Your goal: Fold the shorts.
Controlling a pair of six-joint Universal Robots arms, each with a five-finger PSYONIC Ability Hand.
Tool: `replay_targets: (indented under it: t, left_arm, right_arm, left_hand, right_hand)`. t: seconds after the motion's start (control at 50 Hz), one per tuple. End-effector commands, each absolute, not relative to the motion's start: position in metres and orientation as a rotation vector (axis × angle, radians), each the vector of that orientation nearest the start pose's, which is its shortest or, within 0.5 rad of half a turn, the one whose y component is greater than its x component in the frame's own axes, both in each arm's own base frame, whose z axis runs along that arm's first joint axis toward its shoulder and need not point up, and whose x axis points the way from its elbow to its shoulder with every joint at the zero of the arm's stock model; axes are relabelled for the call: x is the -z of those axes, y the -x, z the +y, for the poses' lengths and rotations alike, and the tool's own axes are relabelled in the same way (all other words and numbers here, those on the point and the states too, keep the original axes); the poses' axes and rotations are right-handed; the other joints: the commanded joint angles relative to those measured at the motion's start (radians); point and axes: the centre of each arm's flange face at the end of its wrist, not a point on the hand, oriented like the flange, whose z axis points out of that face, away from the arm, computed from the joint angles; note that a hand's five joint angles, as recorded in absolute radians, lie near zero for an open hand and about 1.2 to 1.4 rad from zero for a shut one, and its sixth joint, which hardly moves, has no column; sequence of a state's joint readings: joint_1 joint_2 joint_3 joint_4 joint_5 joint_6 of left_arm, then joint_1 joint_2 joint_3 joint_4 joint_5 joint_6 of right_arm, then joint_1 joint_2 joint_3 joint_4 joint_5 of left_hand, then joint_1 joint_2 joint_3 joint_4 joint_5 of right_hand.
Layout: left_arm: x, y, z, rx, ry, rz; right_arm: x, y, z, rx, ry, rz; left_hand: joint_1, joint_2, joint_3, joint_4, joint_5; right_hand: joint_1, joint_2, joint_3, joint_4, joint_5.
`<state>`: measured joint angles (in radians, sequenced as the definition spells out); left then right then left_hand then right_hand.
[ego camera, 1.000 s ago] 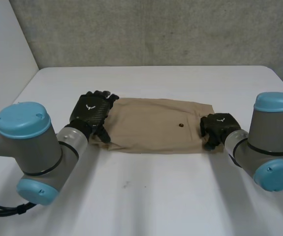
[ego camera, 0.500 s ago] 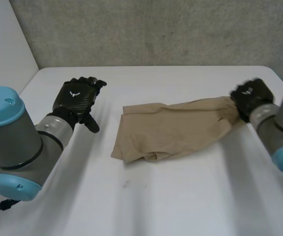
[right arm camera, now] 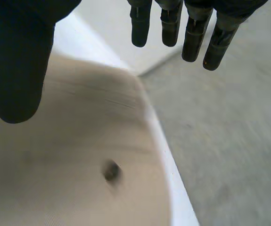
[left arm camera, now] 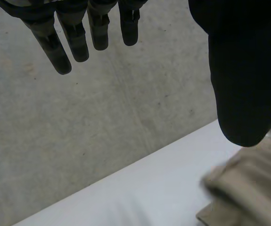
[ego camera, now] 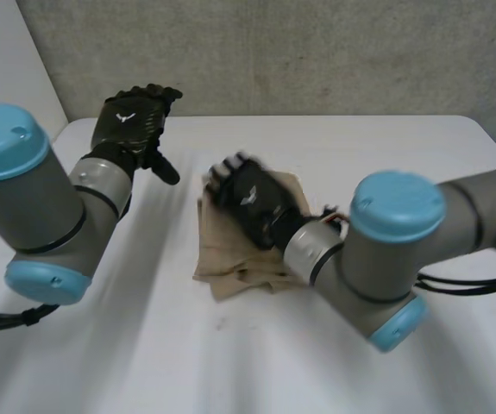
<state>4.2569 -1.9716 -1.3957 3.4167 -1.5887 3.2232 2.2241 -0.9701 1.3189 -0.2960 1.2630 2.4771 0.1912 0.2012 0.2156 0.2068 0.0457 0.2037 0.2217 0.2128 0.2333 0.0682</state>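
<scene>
Robot's left hand (ego camera: 133,119) hangs raised above the far left corner of the white worktop (ego camera: 230,371), well apart from the cloth. Its fingers (left arm camera: 55,47) are straight and spread, its thumb (left arm camera: 241,94) is held out to the side, and it grips nothing. The left arm (ego camera: 32,198) is bent up beneath it, in front of the grey wall (ego camera: 334,52). Near the middle of the worktop the tan shorts (ego camera: 230,259) lie in 1 rumpled heap, doubled over on themselves, the near edge uneven and puckered. Over the far half of that heap hangs the right hand (ego camera: 252,197), back upward, reaching across on the right arm (ego camera: 394,250), whose elbow hangs low over the worktop's near right. In the right wrist view this hand's fingers (right arm camera: 170,28) are straight and apart from the thumb, pinching nothing. The cloth and a small dark button (right arm camera: 110,172) lie spread under the palm; the palm is raised off the cloth. By the look of it the crosswise fold is being laid down, 1 end set on the other, so the task seems well along but not tidy. The next move appears to call for moving the raised right hand aside without dragging the top layer. Both hands could then square the 2 layers and press out the puckers along the near edge.
</scene>
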Motion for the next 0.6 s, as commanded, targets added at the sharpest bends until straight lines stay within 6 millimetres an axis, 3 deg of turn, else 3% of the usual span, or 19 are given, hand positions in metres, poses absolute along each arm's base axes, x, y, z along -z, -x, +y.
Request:
replay_targets:
  t: [0.02,0.1,0.22,0.34,0.42,0.54,0.6]
  left_arm:
    - [-0.226,0.327,-0.298,2.356,-0.746,2.397]
    - [-0.212,0.343,-0.295,2.305,-0.81,2.448]
    - [-0.17,0.358,-0.29,2.123,-0.904,2.569]
    - [-0.135,0.345,-0.29,1.849,-0.866,2.654]
    - [-0.124,0.336,-0.285,1.702,-0.906,2.62]
    - [-0.12,0.335,-0.275,1.64,-1.027,2.554]
    - [-0.134,0.338,-0.272,1.69,-1.032,2.539]
  right_arm:
    - [-0.237,-0.342,-0.293,1.813,0.702,1.744]
    - [-0.22,-0.34,-0.304,1.716,0.68,1.837]
    - [-0.187,-0.337,-0.318,1.566,0.677,2.012]
    - [-0.141,-0.336,-0.317,1.372,0.741,2.198]
    - [-0.128,-0.332,-0.319,1.396,0.842,2.269]
    - [-0.13,-0.327,-0.32,1.504,0.998,2.322]
    - [-0.149,-0.328,-0.317,1.565,1.048,2.285]
  left_hand:
    - [-0.01,-0.02,-0.034,-0.026,-0.039]
    - [-0.007,-0.017,-0.031,-0.023,-0.036]
    - [0.022,0.012,-0.002,0.007,-0.007]
    - [0.034,0.024,0.01,0.018,0.005]
    - [0.022,0.012,-0.002,0.007,-0.007]
    - [0.016,0.006,-0.008,0.001,-0.013]
    - [0.008,-0.002,-0.017,-0.008,-0.021]
  right_hand:
    - [-0.029,-0.047,-0.038,-0.059,-0.068]
    - [-0.029,-0.047,-0.038,-0.059,-0.068]
    - [-0.029,-0.047,-0.038,-0.059,-0.068]
    - [-0.029,-0.047,-0.038,-0.059,-0.068]
    - [-0.029,-0.047,-0.038,-0.059,-0.068]
    - [-0.029,-0.047,-0.038,-0.059,-0.068]
    - [-0.029,-0.047,-0.038,-0.059,-0.068]
